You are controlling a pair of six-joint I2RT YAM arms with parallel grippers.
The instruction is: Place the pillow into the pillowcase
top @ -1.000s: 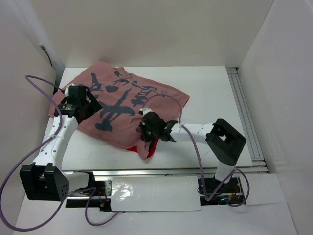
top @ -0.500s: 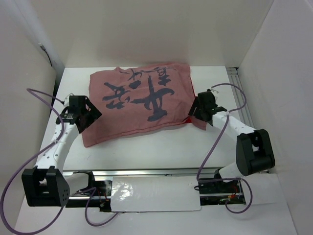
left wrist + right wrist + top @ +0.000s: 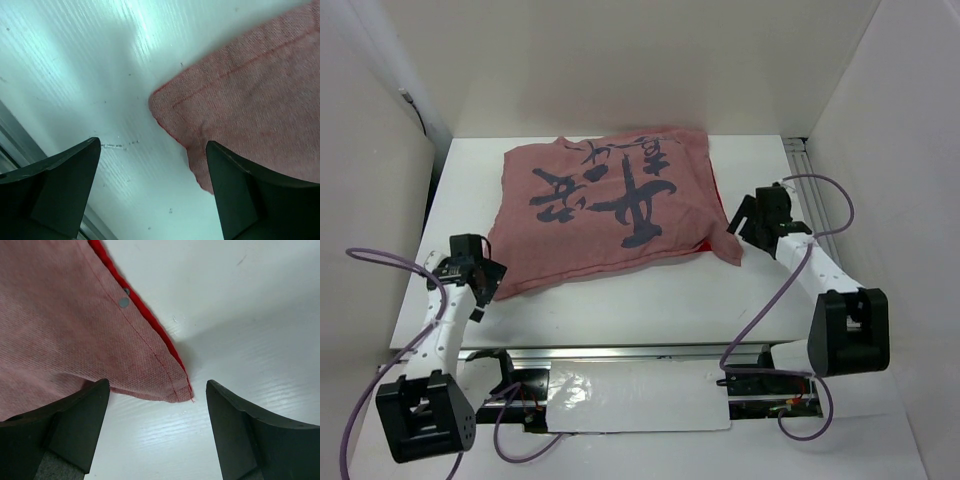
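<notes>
- Top view: the pink pillowcase (image 3: 610, 205), lettered face up, lies on the far half of the table (image 3: 620, 305). The left claw (image 3: 483, 282) is at its near-left corner and the right claw (image 3: 740, 222) at its near-right corner.
- Left wrist view: the left claw (image 3: 152, 195) is spread wide and empty, with the pillowcase (image 3: 250, 100) corner between its fingers.
- Right wrist view: the right claw (image 3: 157, 435) is spread wide and grips nothing. The red-edged pillowcase (image 3: 75, 330) corner lies just ahead.

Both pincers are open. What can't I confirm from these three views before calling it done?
- Pillow: not seen in any view; the plump pillowcase covers whatever fills it.
- Red face: turned down against the table; only an edge strip shows in the right wrist view.
- Closure: two snaps show in the right wrist view; the frame edge cuts off the rest of that seam.
</notes>
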